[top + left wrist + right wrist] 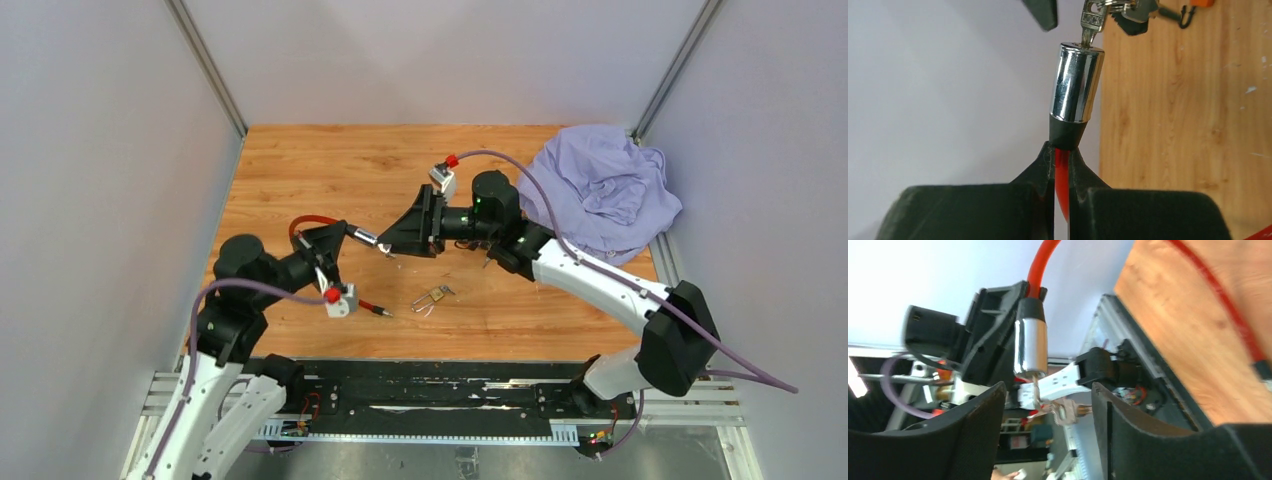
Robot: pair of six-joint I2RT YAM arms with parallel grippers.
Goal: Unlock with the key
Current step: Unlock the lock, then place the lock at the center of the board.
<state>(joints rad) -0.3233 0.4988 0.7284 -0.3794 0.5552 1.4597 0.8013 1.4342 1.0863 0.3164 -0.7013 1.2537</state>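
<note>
Lock barrel: chrome, rigid, likely slippery; red cable behind it pinched in closed left gripper. Key: small, thin, light; seated in barrel end, between parted jaws of right gripper, unheld. Best grasped at flat bow.

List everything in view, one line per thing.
lock: one, chrome barrel on a red cable, held above the table's left half
key: one, silver, stuck in the barrel's end
spare keys: count unclear, silver, hanging on the key's ring
padlock: one, brass and silver, on the table near the front middle
cloth: one, lavender, bunched at the far right corner
table: one, wood brown, under everything
left end effector: one, black, shut on the lock's cable
right end effector: one, black, open on either side of the key
</note>
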